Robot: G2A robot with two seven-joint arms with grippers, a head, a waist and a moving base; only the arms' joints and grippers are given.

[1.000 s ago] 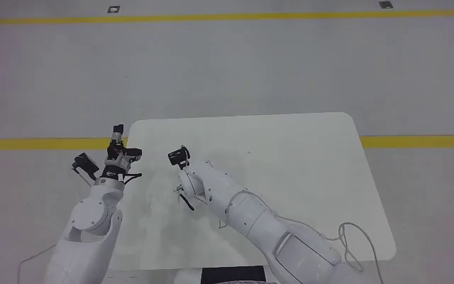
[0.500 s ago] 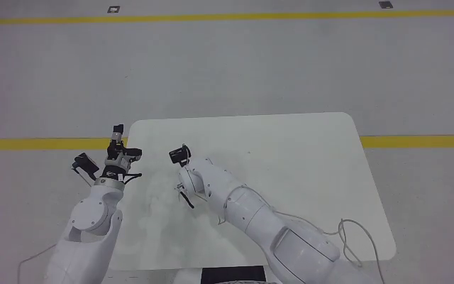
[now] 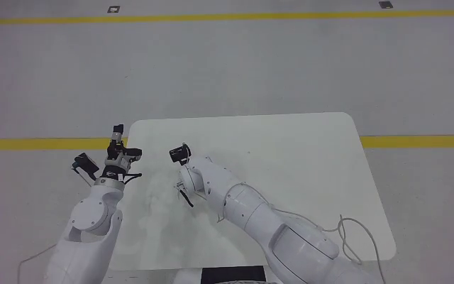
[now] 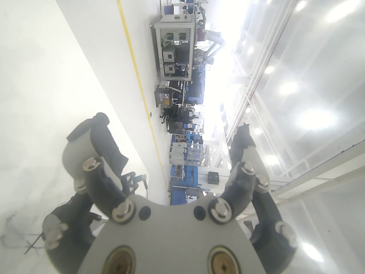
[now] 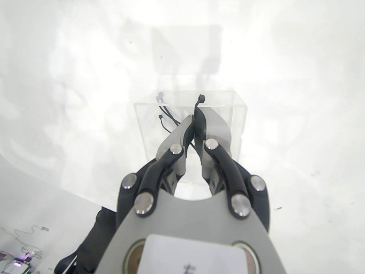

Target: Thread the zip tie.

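My right gripper (image 5: 195,115) is shut on a black zip tie (image 5: 199,101), whose head sticks out just past the fingertips. It hangs over a small clear box (image 5: 236,106) that holds several more black zip ties (image 5: 164,114). From above, the right gripper (image 3: 185,197) points down at the left part of the white table (image 3: 284,142). My left gripper (image 4: 171,135) is open with nothing between its fingers. It stands at the table's left edge (image 3: 122,145), apart from the right gripper and aimed out toward the room.
The floor beyond the table carries yellow lines (image 3: 234,15). A cable (image 3: 347,238) trails over the table near its front right. The table's right half is bare white surface.
The right arm's wrist has shifted very slightly toward the table's far left, and its gripper has closed on the zip tie. The left arm has stayed put.
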